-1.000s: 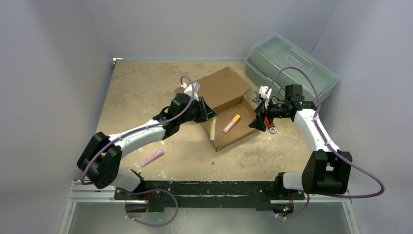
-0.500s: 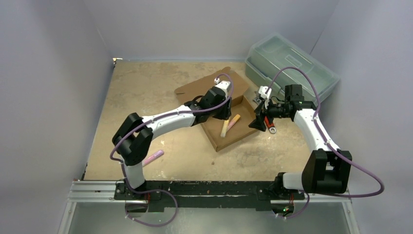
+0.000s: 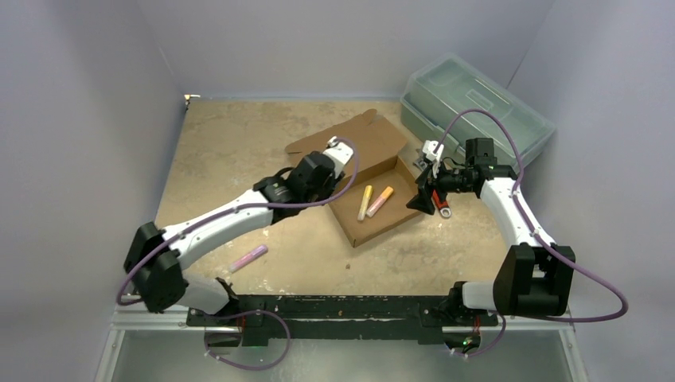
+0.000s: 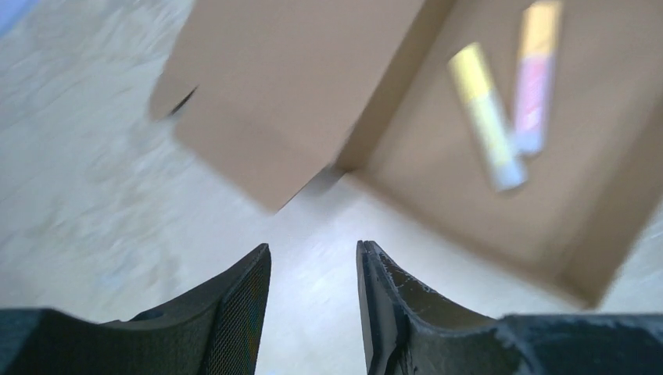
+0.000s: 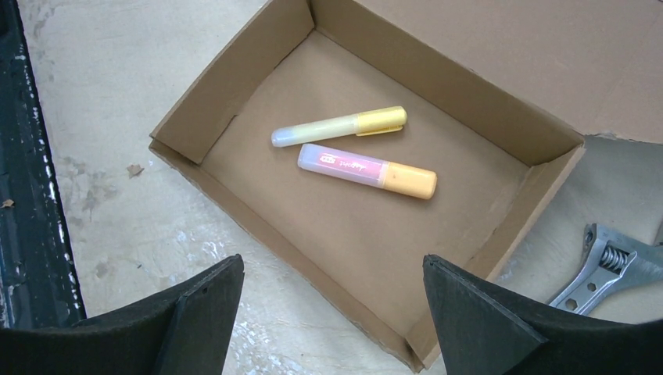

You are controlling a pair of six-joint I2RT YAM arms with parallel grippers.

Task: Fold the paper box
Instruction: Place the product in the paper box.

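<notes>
1 yellow pen (image 5: 340,126) and 1 orange pen (image 5: 367,170) lie in the paper box (image 5: 234,101); left gripper (image 4: 313,254) and right gripper (image 5: 332,266) gape empty.

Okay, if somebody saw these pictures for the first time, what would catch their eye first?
An open cardboard box mid-table, with a yellow marker and an orange marker side by side inside. The left gripper hovers by its left side, the right gripper wide open at its right. A grey-green plastic toolbox sits at the back right.
</notes>
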